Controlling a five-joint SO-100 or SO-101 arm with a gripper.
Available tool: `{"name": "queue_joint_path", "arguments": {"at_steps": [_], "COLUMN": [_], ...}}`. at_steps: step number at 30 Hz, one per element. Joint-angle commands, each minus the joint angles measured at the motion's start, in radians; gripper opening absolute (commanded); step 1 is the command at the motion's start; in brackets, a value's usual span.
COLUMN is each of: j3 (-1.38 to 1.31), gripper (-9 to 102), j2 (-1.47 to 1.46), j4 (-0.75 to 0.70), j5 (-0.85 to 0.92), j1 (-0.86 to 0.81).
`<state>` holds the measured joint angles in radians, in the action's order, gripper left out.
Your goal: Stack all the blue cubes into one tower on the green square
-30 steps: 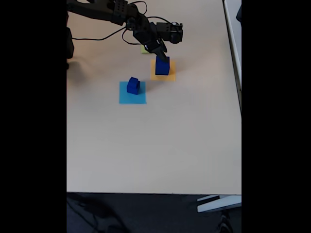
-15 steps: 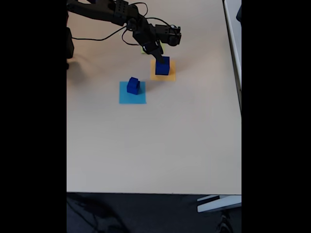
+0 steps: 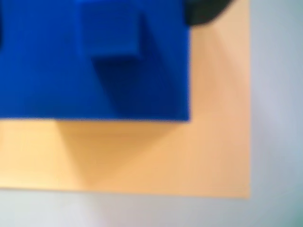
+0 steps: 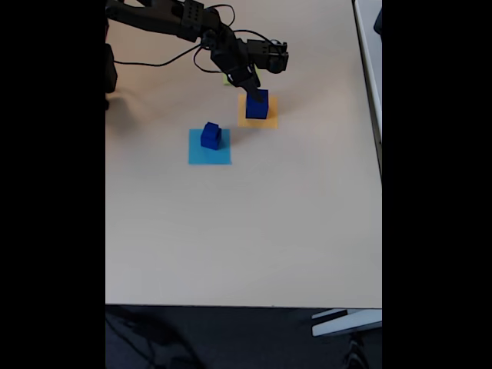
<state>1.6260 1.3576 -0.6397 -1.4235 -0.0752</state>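
A large blue cube (image 4: 257, 108) stands on the orange-yellow square (image 4: 257, 121). In the wrist view the same blue cube (image 3: 57, 80) looms close and blurred, with what looks like a smaller blue cube (image 3: 111, 28) on top of it. My gripper (image 4: 255, 90) hangs right at the top of this cube, and one dark finger (image 3: 203, 9) shows past the cube's right edge. The jaws stand part open. Another blue cube (image 4: 211, 136) sits on the light blue square (image 4: 209, 152). A sliver of the green square (image 4: 227, 78) peeks out under the arm.
The arm (image 4: 165, 17) reaches in from the top left with black cables (image 4: 157, 60) trailing on the beige table (image 4: 246, 223). The table's right edge (image 4: 380, 154) and front edge lie far from the squares.
The gripper has shifted only slightly at the top of the cube on the orange-yellow square. Both cubes in the fixed view stay where they were.
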Motion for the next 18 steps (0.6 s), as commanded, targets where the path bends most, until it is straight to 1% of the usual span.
{"name": "queue_joint_path", "arguments": {"at_steps": [1,18], "j3": [-0.083,-0.100], "gripper": [20,18], "j2": [0.002,-0.020], "j4": [-0.002,-0.014], "j5": [0.014,0.006], "j1": [-0.011,-0.015]}}
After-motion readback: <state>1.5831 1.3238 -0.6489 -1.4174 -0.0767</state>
